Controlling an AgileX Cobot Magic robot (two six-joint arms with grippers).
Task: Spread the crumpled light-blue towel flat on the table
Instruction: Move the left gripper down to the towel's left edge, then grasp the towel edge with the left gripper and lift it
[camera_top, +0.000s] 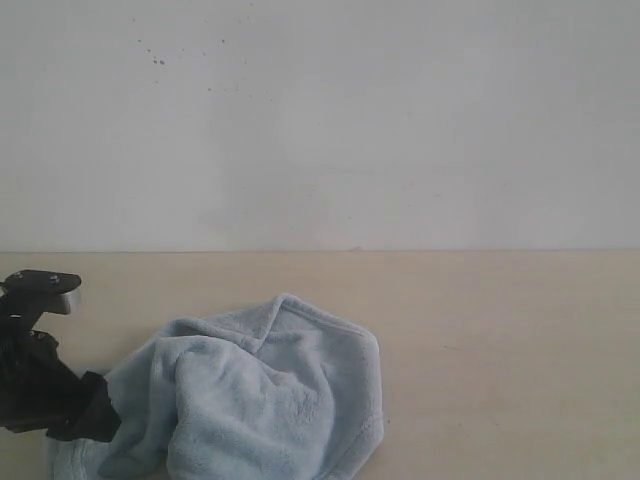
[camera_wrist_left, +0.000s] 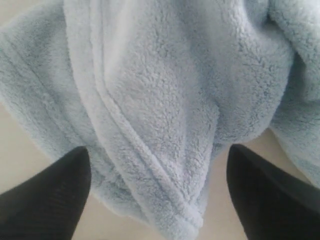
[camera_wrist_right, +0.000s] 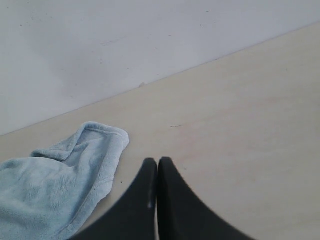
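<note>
Left gripper (camera_wrist_left: 159, 150) leaning over the towel (camera_top: 260, 400), jaws standing apart around a fold, right gripper (camera_wrist_right: 158, 165) hovering clenched above the table (camera_wrist_right: 240, 125).

This looks like a robot test bench in a lab: a plain pale beige table (camera_top: 500, 350) set against a plain white wall (camera_top: 320, 120) (speckled with a few dark dots), 2 black robot arms (camera_top: 30, 390) and 1 light-blue towel (camera_top: 260, 400).

No text, label, brand, number or sign is readable on the towel (camera_top: 270, 400), table (camera_top: 500, 350) or wall (camera_top: 320, 120).
</note>
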